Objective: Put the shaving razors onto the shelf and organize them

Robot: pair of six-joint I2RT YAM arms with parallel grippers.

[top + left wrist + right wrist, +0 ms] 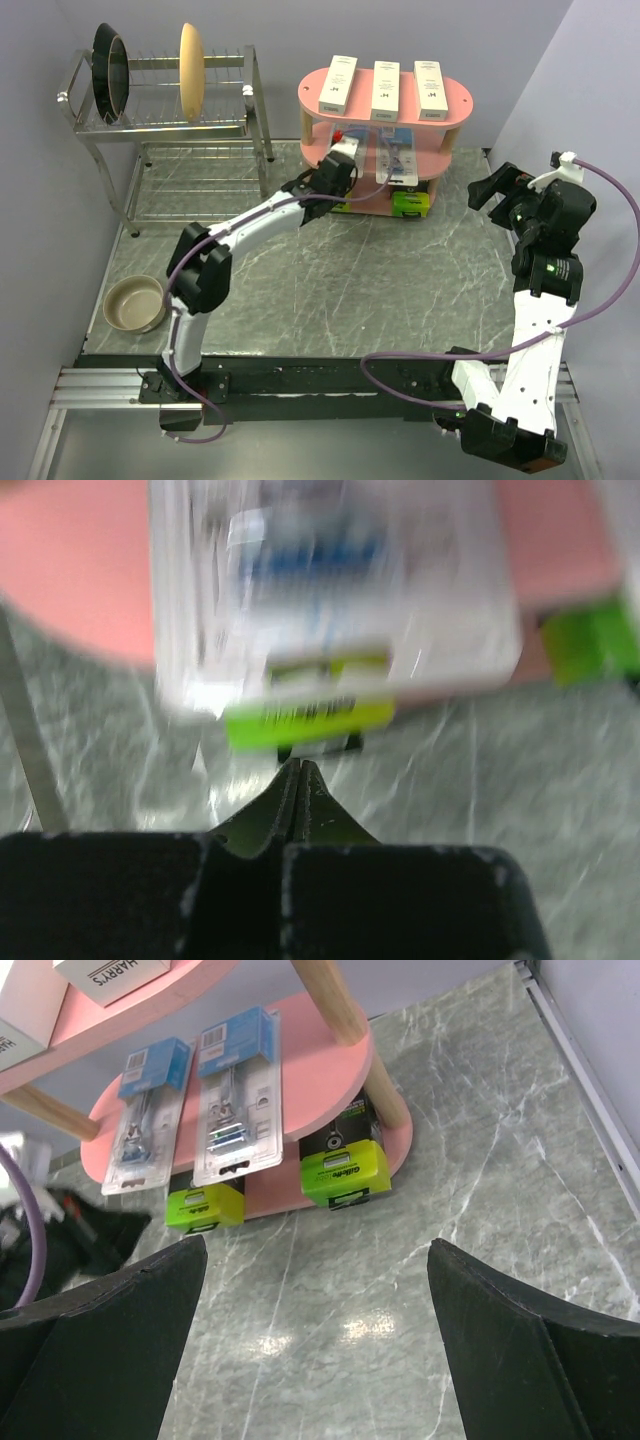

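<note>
The pink shelf [462,101] stands at the back centre. Three white boxes [386,90] lie side by side on its top board. Two blister packs [238,1095] with blue cards lie on the middle board [315,1080]. Two black-and-lime boxes [345,1170] sit on the bottom board, one under each pack. My left gripper [338,172] is shut and empty, its tips [298,770] just in front of the left lime box [310,715] and the left blister pack [330,590]. My right gripper [315,1243] is open and empty, held above the table to the right of the shelf [495,190].
A metal dish rack [170,125] with dark pans and a tan plate stands at the back left. A tan bowl [135,303] sits on the table at the near left. Walls close in on both sides.
</note>
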